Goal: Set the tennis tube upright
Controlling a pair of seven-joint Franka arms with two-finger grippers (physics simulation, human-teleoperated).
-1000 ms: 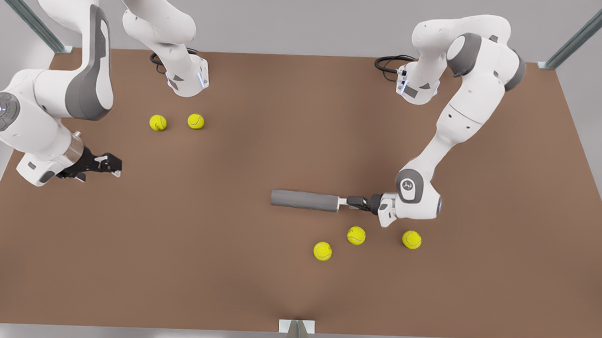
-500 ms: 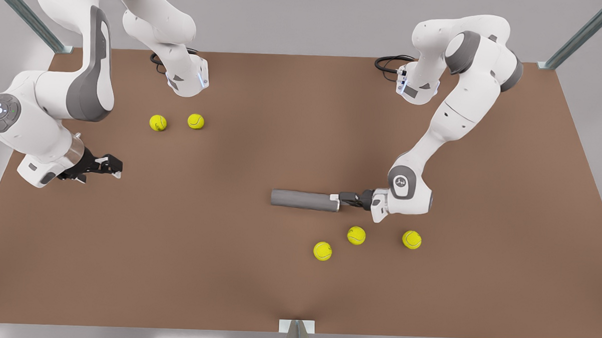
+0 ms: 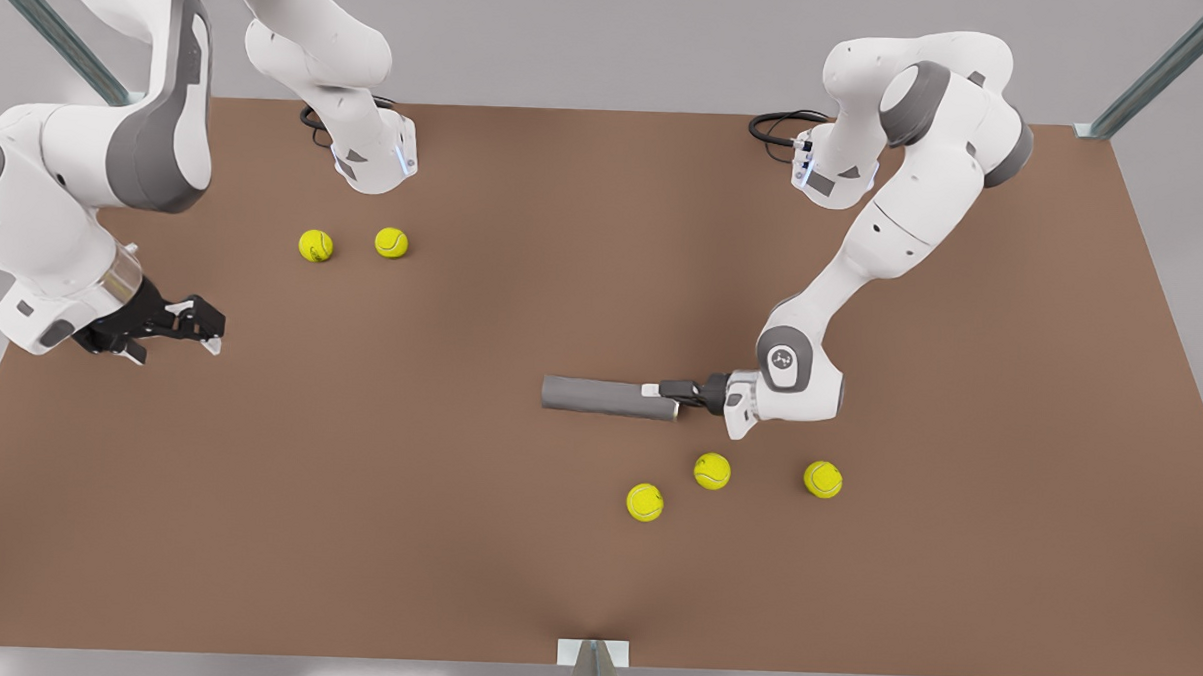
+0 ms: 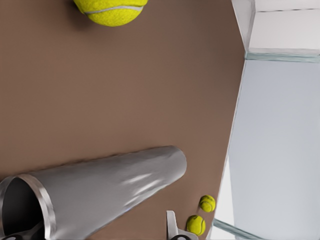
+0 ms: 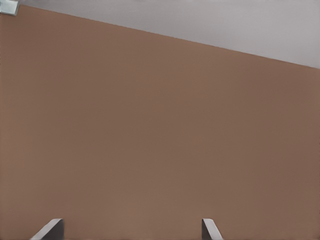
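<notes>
The tennis tube [image 3: 607, 397] is a slim grey cylinder lying flat near the table's middle. In the left wrist view the tennis tube [image 4: 115, 187] shows its hollow, light-rimmed end close to the camera. My left gripper [image 3: 657, 392], on the arm at the front view's right, is open and level with the table, and it reaches over that hollow end. One fingertip [image 4: 172, 226] shows beside the tube's wall. My right gripper [image 3: 206, 332] hovers open over bare table at the front view's far left, holding nothing; its fingertips [image 5: 51, 228] frame brown tabletop.
Three yellow tennis balls [image 3: 712, 471] lie just in front of the tube and the left wrist. Two more balls [image 3: 316, 245] sit near the arm base [image 3: 376, 160] at the back left. The table edge [image 3: 590, 666] runs along the front.
My left gripper has slid toward the front view's left, so its fingers now overlap the tube's hollow end. The right arm has drifted a little left and up. The tube has not moved.
</notes>
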